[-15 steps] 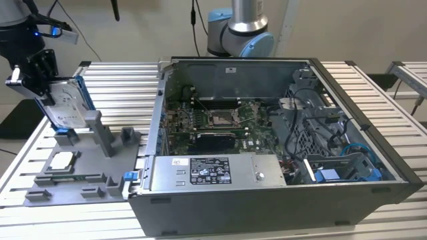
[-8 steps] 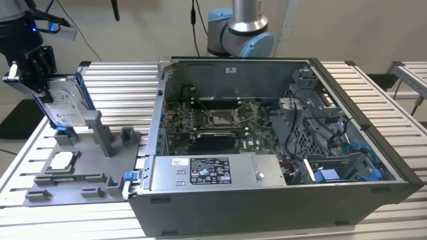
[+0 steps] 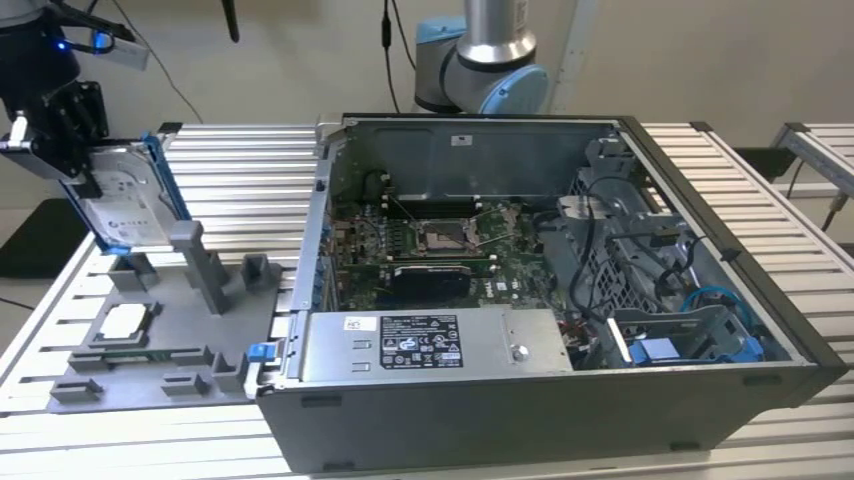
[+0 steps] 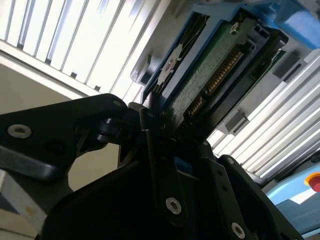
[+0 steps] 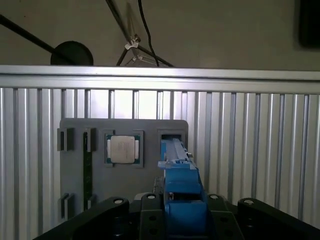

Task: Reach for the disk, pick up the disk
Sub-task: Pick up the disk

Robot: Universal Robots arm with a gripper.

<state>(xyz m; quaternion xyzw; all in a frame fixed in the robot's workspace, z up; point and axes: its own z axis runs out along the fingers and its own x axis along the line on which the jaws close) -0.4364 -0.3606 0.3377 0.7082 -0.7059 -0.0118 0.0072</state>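
The jaws are closed tight on 1 end of the disk (image 3: pixel 127 195), their black fingers (image 5: pixel 150 215) pressing the blue bracket from 2 sides in the first wrist view. In the second wrist view the grip sits at the disk's near edge, with the green circuit board and its connector running away from the jaws.

In the exterior view the disk hangs tilted, label side toward the exterior camera, at the upper left of the grey fixture (image 3: pixel 174 340). Its lower end is just above the fixture's posts (image 3: pixel 200 265). Whether it has cleared the slot (image 5: pixel 172 136) I cannot tell.

The pick looks made or nearly made, and the risks I see come from how the disk is held. The hold is on plastic at 1 end only, so most of the weight hangs beyond the jaws and the disk could pivot or slide out. With the lower end so close to the posts, a sideways move could catch a corner there and lever the disk loose. A drop would land it on the fixture, where the chip (image 3: pixel 123 320) lies in its pocket, or on the ribbed surface (image 3: pixel 240 150). The open case (image 3: pixel 534 400) stands just beside the fixture, its wall near any swing toward the exterior view's right.
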